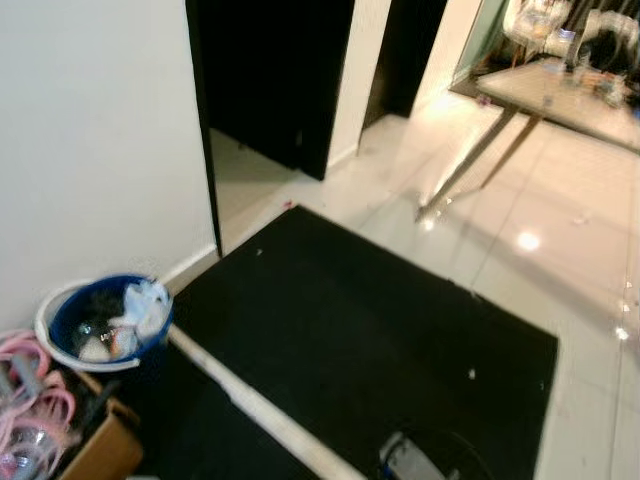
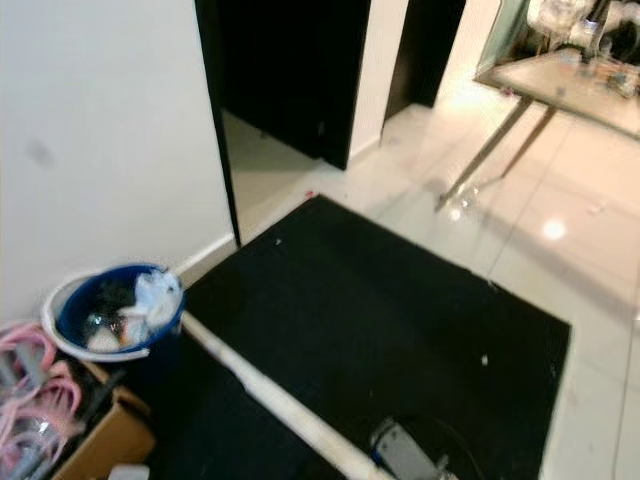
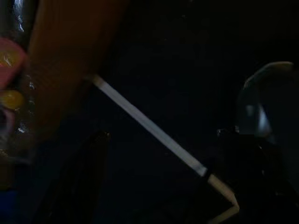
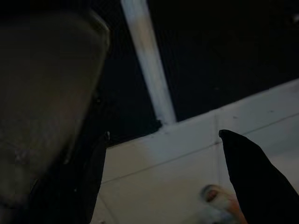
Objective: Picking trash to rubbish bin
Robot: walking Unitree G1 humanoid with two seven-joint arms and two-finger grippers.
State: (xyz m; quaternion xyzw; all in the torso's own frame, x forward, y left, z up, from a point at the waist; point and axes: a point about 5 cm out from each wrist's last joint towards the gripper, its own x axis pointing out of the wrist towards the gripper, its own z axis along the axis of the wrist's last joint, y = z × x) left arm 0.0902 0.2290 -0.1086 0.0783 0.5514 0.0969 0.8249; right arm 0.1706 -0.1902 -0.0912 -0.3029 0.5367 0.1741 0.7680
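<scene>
Rubbish bin (image 1: 100, 325), blue with a white rim, sits by the wall at the head view's lower left, crumpled trash (image 1: 143, 306) inside, beside a black mat (image 1: 370, 340) crossed by a white strip (image 1: 250, 395). A cardboard box (image 1: 105, 450) and pink hangers (image 1: 30, 385) lie just below it. Left wrist view, very dark: the strip again, and whether the left hand's fingers are apart I cannot tell. Right wrist view: right hand (image 4: 163, 179) with fingers spread apart, empty, over pale tiles (image 4: 159, 186) at the mat's edge.

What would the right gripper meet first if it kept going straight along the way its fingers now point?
Probably the pale tiled floor just beyond the edge of the black mat. The right gripper is open and points down at bare tile. A small blurred object lies near that line, but depth is unclear.
</scene>
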